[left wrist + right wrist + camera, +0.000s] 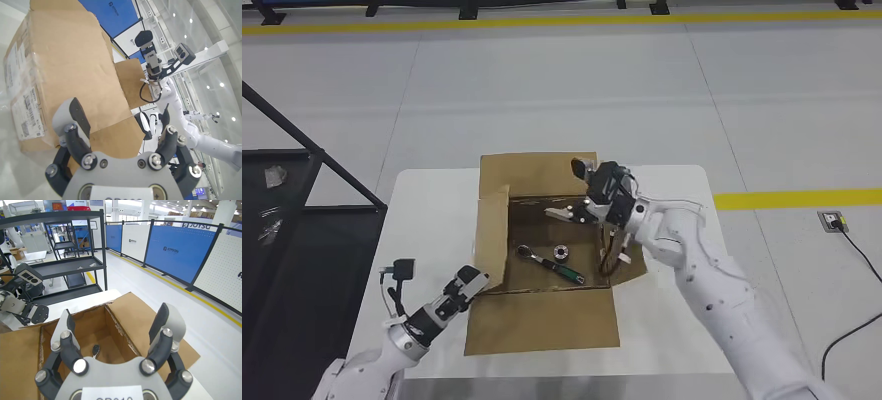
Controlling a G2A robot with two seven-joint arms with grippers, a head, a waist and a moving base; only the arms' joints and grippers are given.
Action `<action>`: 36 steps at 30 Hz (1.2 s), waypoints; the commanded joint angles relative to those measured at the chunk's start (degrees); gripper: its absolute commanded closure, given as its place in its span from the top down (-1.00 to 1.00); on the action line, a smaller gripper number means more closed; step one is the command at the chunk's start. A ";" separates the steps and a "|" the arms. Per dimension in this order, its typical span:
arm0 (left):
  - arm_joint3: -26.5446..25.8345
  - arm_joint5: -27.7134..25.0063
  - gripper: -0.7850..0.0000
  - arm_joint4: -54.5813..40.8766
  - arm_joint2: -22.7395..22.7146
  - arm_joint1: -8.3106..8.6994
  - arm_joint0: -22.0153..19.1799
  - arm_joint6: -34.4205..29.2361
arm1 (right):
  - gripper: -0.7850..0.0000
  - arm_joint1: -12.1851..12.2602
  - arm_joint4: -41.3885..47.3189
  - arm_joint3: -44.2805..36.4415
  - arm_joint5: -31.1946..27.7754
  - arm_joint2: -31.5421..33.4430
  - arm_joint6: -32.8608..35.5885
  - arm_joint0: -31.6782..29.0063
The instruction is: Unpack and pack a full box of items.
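Presently, at the lower left of the top view, the left arm lies low over the white surface, just beside the box's near-left corner. Its jaws are spread wide and hold nothing.

At centre frame the cardboard box stands open with its flaps folded outward. On its floor lies a ratchet wrench with a green handle, slanting from upper left to lower right. A small round metal part sits just above its shaft in the frame, apart from it.

Right of centre, the right arm hangs over the box's far-right corner. Its jaws are parted, empty and clear of the contents.

Assessment: the wrench looks rigid and fairly heavy for its size, with a bare metal shank that is likely slick. It is best taken across the green handle near mid-length, so it does not swing. The round part looks hard and prone to roll, so it calls for a pinch across its rim from directly above.
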 commanded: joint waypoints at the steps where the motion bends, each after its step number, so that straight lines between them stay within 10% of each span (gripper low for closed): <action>1: 0.02 0.24 1.00 0.25 0.44 0.01 -0.35 -0.17 | 1.00 1.57 1.11 -8.47 -0.26 5.29 4.02 -5.77; 8: 0.42 0.74 1.00 1.25 1.92 0.02 -1.32 -0.41 | 1.00 4.12 11.29 -22.92 -0.08 16.64 10.30 -18.53; 26: 1.09 1.57 1.00 3.02 3.69 0.12 -1.58 0.33 | 1.00 4.99 22.98 -19.11 -5.25 19.07 13.23 -19.00; 36: 1.26 3.22 1.00 4.66 4.86 0.11 -1.88 1.22 | 1.00 7.54 54.69 -7.75 -8.38 20.07 37.42 -15.42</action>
